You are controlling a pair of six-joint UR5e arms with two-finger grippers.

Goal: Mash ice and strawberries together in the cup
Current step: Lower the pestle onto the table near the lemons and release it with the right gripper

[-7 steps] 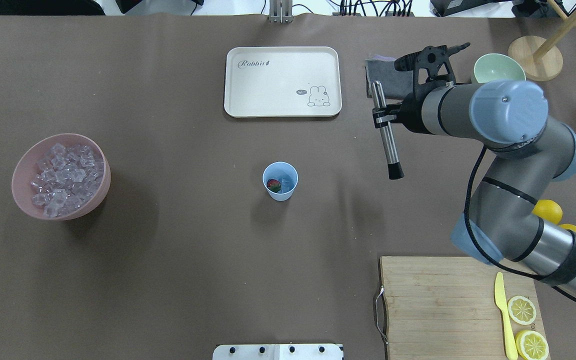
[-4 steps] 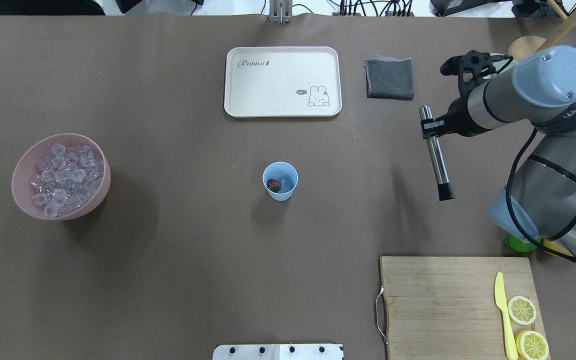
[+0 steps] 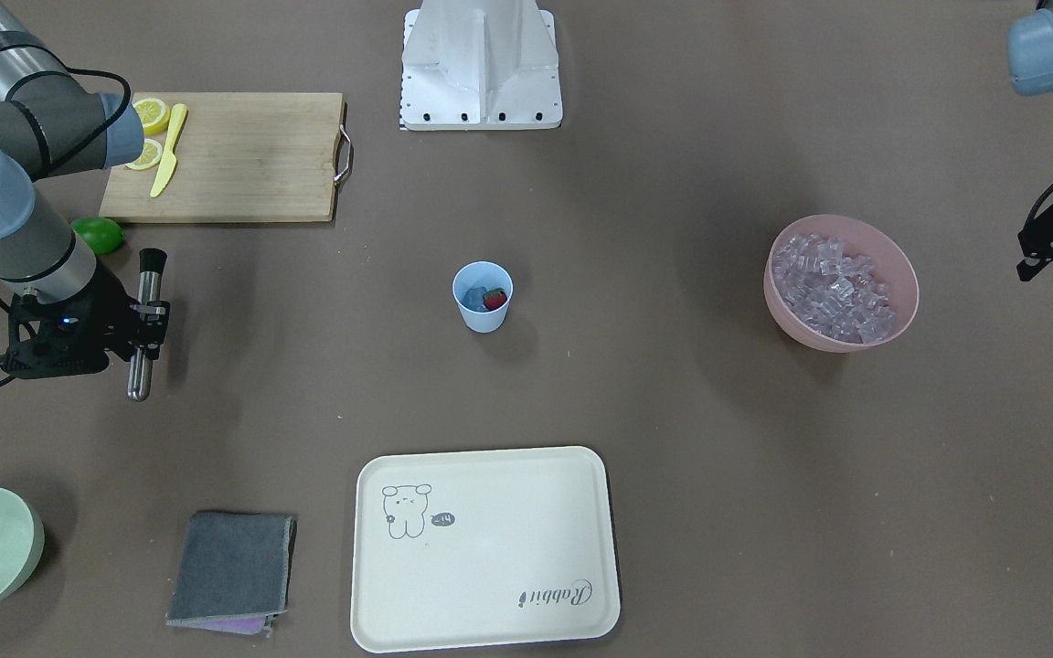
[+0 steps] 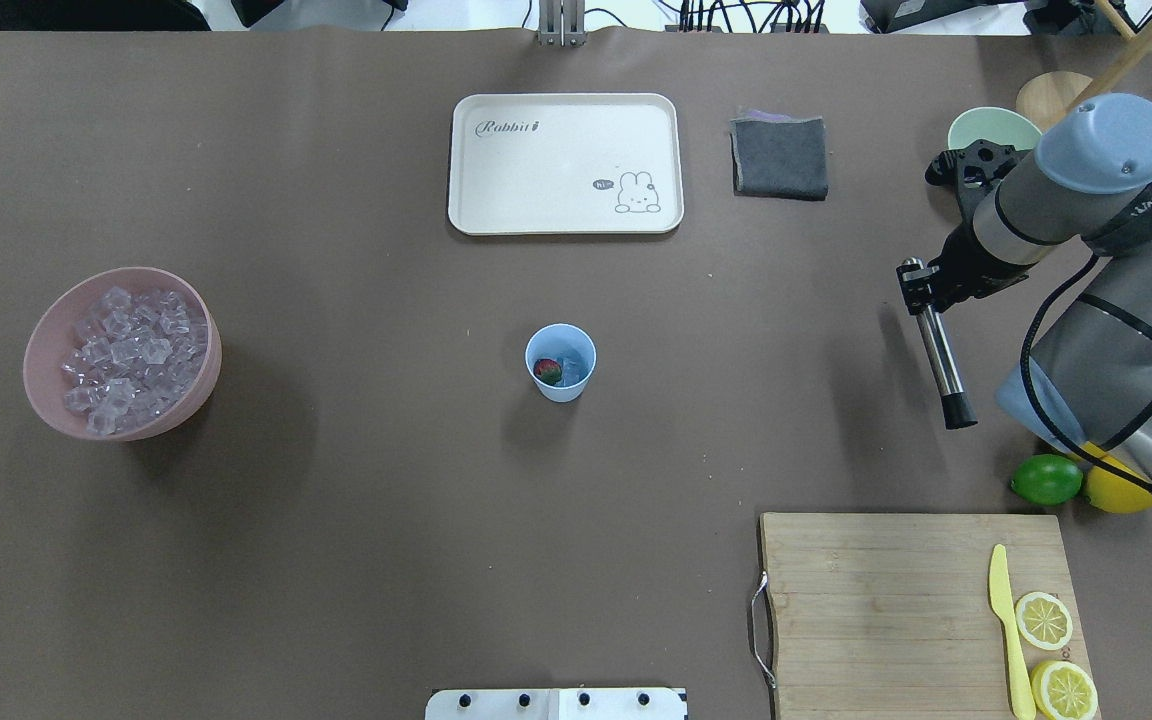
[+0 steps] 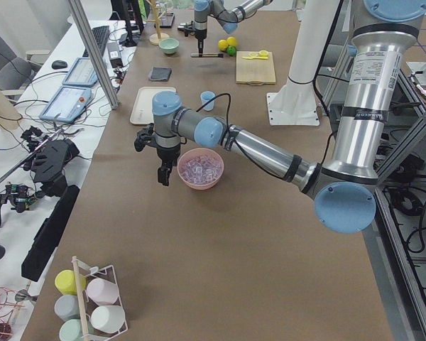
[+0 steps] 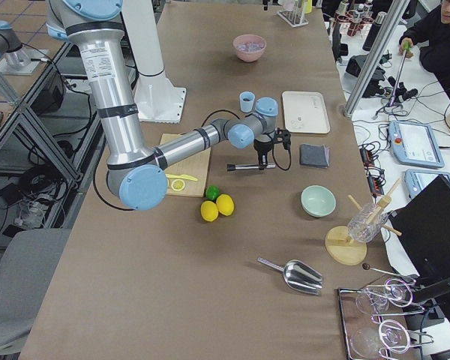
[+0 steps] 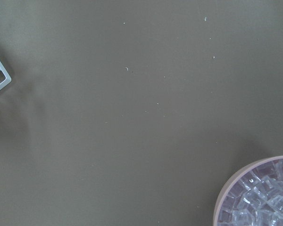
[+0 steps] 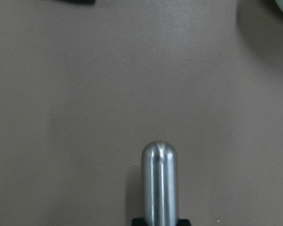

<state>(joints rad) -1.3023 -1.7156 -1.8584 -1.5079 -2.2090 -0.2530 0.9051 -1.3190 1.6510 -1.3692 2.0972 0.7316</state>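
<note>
Muddler (image 4: pixel 937 350) held level over the desk (image 4: pixel 336 520), well apart from the cup (image 4: pixel 561 364).
The right jaws clamp its steel shaft near the rounded end, leaving the black mashing tip free. The cup, mid-desk, holds the strawberry (image 4: pixel 547 371) and ice (image 4: pixel 571 366). Left jaws: open and empty.

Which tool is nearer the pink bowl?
Left. The left tool hangs just beside the pink bowl; the right tool, holding the muddler, is far across the table past the cup.
</note>
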